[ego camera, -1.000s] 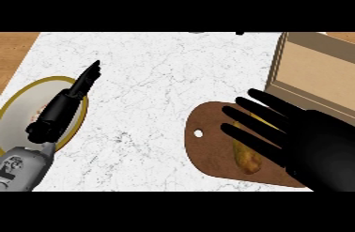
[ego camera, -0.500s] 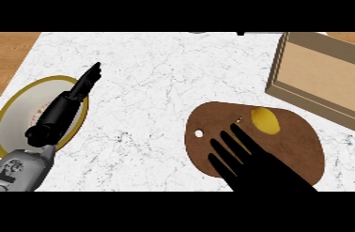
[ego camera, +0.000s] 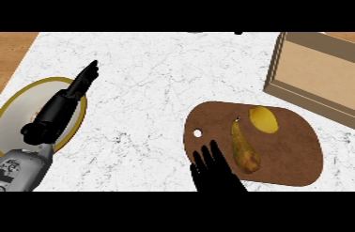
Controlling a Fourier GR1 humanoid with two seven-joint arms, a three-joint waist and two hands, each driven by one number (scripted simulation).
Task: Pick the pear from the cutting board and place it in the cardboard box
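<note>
An elongated yellow-brown pear [ego camera: 243, 147] lies on the brown oval cutting board [ego camera: 292, 151], stem end pointing away from me. A round yellow fruit [ego camera: 263, 119] lies just beyond it on the same board. My right hand [ego camera: 215, 174] enters from the lower edge with straight, spread fingers over the board's near left rim. It sits left of the pear, holds nothing and is apart from it. The cardboard box [ego camera: 320, 69] stands open at the far right, past the board. My left hand [ego camera: 65, 101] rests at the left, fingers straight.
A white plate with a yellow rim [ego camera: 15, 114] lies at the left edge under my left forearm. The white marble counter [ego camera: 159, 81] spreads between plate and board. A strip of wooden surface [ego camera: 14, 52] shows at the far left.
My right hand has pulled back toward the lower edge and left, uncovering the pear and the round yellow fruit on the board. The left hand has not moved.
</note>
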